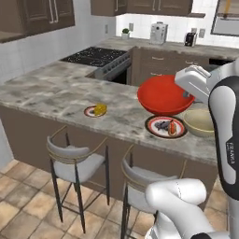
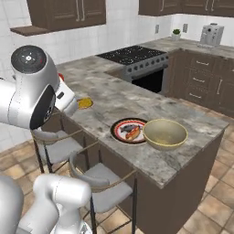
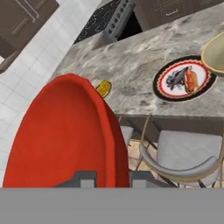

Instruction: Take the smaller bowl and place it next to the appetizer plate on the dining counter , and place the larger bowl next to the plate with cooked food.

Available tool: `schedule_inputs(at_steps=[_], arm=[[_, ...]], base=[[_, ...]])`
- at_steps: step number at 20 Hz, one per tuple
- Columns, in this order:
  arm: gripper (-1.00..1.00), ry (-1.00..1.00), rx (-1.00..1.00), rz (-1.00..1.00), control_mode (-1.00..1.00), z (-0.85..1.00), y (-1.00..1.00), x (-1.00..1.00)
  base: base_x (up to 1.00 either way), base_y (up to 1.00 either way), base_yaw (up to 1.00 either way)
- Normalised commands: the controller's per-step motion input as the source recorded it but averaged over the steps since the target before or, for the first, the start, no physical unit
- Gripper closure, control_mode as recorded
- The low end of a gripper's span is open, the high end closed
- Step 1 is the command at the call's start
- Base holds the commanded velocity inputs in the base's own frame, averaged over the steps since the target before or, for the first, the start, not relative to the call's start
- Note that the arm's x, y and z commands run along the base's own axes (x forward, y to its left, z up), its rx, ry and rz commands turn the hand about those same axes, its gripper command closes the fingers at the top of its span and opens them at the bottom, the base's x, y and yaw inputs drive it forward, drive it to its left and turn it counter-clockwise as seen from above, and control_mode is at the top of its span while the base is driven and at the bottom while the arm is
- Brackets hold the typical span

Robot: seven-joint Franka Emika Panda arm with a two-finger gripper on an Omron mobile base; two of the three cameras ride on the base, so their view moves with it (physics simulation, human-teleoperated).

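The smaller bowl (image 1: 164, 95) is gripped by its rim in the closed end effector (image 3: 113, 178), held above the bench (image 1: 56, 93); the appetizer plate (image 1: 94, 111) lies lower left of it.

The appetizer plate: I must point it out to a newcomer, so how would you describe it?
Find the long marbled stone counter with stools in front. Near its front edge, left of the larger plate of cooked food, sits the appetizer plate: smaller, red-rimmed, carrying one yellow wedge.

A home kitchen: gas stove (image 1: 95, 56), dark wood cabinets (image 1: 37, 16), white tiled walls, and stools (image 1: 74, 161) at a marbled counter (image 1: 51, 91).
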Motion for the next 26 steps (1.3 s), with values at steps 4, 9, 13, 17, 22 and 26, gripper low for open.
schedule_inputs(at_steps=[4,9,13,17,22,26], arm=[[1.00,0.00,0.00,0.00,1.00,0.00,0.00,0.00],[1.00,0.00,0.00,0.00,1.00,0.00,0.00,0.00],[1.00,0.00,0.00,0.00,1.00,0.00,0.00,0.00],[1.00,0.00,0.00,0.00,1.00,0.00,0.00,0.00],[1.00,0.00,0.00,0.00,1.00,0.00,0.00,0.00],[1.00,0.00,0.00,0.00,1.00,0.00,0.00,0.00]], base=[[0.47,1.00,-0.44],[0.42,1.00,-0.39],[0.20,1.00,-0.35],[0.00,1.00,-0.32],[0.00,1.00,-0.28],[0.00,1.00,-0.26]])
